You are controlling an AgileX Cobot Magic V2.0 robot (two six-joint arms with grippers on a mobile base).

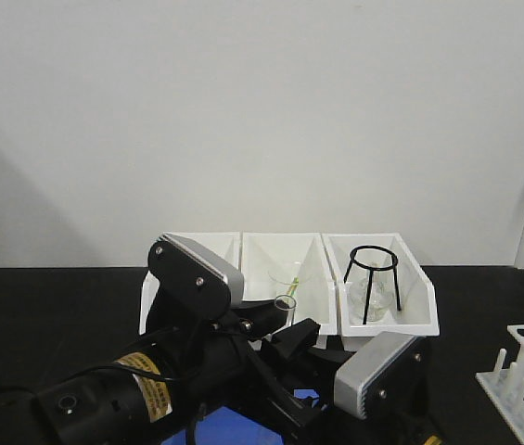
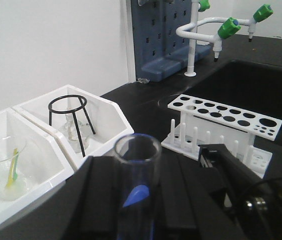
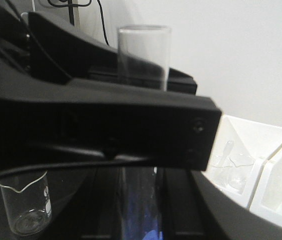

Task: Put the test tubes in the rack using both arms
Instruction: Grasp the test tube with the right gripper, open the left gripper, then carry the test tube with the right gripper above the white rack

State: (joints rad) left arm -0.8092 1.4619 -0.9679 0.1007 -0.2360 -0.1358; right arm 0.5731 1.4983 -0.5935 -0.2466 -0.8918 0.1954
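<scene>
1. Clear glass test tube (image 2: pixel 137 165), slender, rim up, stands upright between the black fingers of the left gripper (image 1: pixel 275 320); left jaws look clamped on it.
2. Right gripper (image 1: pixel 304 336) sits around the tube; it is closed.
3. Step in hand, my read: arm-to-arm handover; tube not yet racked.
4. Small white plastic rack (image 2: pixel 225 117) with round holes and side pegs stands off to the right, well apart from the tube; visible holes look empty.
5. Next move needs a firm right-side grip before the left lets go; then tube vertical, lined up over one hole.
6. Surface: matte black benchtop (image 1: pixel 48 306); three white sloped bins (image 1: pixel 262 260) at the back, black wire tripod ring (image 1: pixel 373 278) in one, wide glass beaker (image 2: pixel 1 165) with green-yellow stick (image 2: pixel 13 167) in another.
7. Room: plain white wall (image 1: pixel 243 111); black sink (image 2: pixel 260 80), white faucet with green taps (image 2: pixel 215 27), blue pegboard (image 2: pixel 160 35).
</scene>
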